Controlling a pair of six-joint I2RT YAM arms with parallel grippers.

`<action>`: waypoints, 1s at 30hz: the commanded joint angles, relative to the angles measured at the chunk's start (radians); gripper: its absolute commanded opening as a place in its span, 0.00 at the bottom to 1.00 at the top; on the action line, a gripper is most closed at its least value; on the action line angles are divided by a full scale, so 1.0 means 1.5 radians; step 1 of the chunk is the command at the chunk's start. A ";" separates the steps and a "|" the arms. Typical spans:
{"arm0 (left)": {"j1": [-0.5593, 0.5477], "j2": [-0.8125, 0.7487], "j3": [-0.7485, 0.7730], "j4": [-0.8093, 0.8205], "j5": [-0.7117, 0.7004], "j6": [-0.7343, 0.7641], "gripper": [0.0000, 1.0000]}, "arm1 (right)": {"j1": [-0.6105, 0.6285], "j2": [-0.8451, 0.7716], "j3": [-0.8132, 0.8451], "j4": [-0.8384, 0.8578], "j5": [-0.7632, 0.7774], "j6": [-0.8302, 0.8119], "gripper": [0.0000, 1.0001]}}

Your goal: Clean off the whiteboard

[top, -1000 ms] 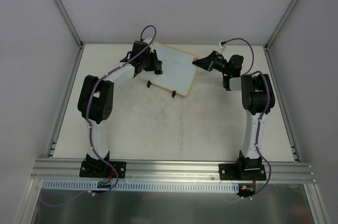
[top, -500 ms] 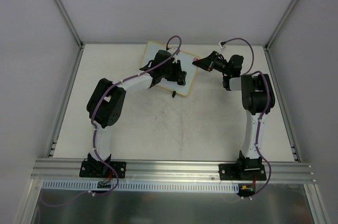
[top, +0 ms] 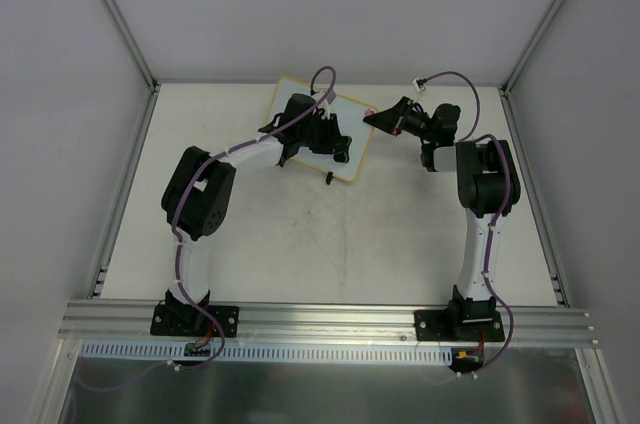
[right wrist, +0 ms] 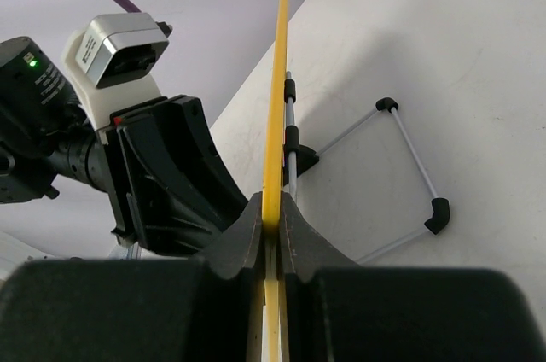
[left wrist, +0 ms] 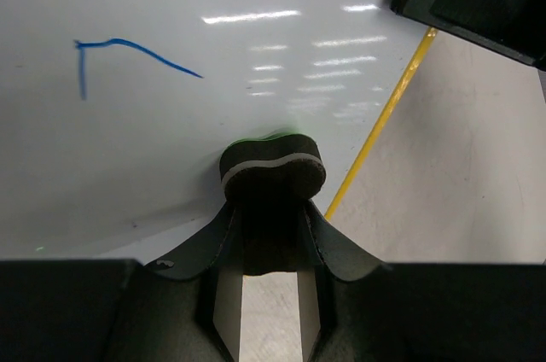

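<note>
At the far middle of the table [top: 300,244], one whiteboard [left wrist: 171,3] stands propped up. It looks light, stiff and slick-faced, probably tippy, so best gripped at the frame edge. Right gripper [right wrist: 271,208] pinches that edge. Left gripper [left wrist: 271,208] clamps one eraser [left wrist: 273,170] against the face. One blue mark [left wrist: 128,46] shows.

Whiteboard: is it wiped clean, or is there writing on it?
Not clean. The left wrist view shows a blue line on the whiteboard, up and left of the eraser.
</note>
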 commanded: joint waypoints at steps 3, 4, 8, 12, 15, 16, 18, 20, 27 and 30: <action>0.088 0.010 -0.014 -0.011 -0.037 0.030 0.00 | 0.024 -0.057 -0.001 0.181 -0.077 0.024 0.00; 0.097 0.006 -0.013 -0.013 -0.037 0.031 0.00 | 0.023 -0.057 -0.001 0.181 -0.077 0.025 0.00; 0.135 -0.004 -0.009 -0.020 -0.037 0.040 0.00 | 0.024 -0.057 -0.001 0.181 -0.077 0.025 0.00; 0.161 -0.005 0.008 -0.037 -0.060 0.062 0.00 | 0.024 -0.057 -0.001 0.182 -0.076 0.025 0.00; 0.187 0.005 0.029 -0.050 -0.054 0.065 0.00 | 0.024 -0.057 -0.002 0.181 -0.078 0.025 0.00; 0.194 0.011 0.033 -0.054 -0.045 0.065 0.00 | 0.024 -0.058 -0.002 0.182 -0.077 0.025 0.00; 0.211 0.015 0.045 -0.057 -0.041 0.066 0.00 | 0.024 -0.058 -0.002 0.181 -0.078 0.025 0.00; 0.217 0.017 0.058 -0.062 -0.042 0.071 0.00 | 0.024 -0.058 -0.003 0.181 -0.078 0.025 0.00; 0.225 0.029 0.112 -0.086 -0.046 0.083 0.00 | 0.024 -0.056 -0.001 0.181 -0.078 0.025 0.00; 0.225 0.035 0.127 -0.086 -0.036 0.076 0.00 | 0.024 -0.056 -0.001 0.181 -0.078 0.025 0.00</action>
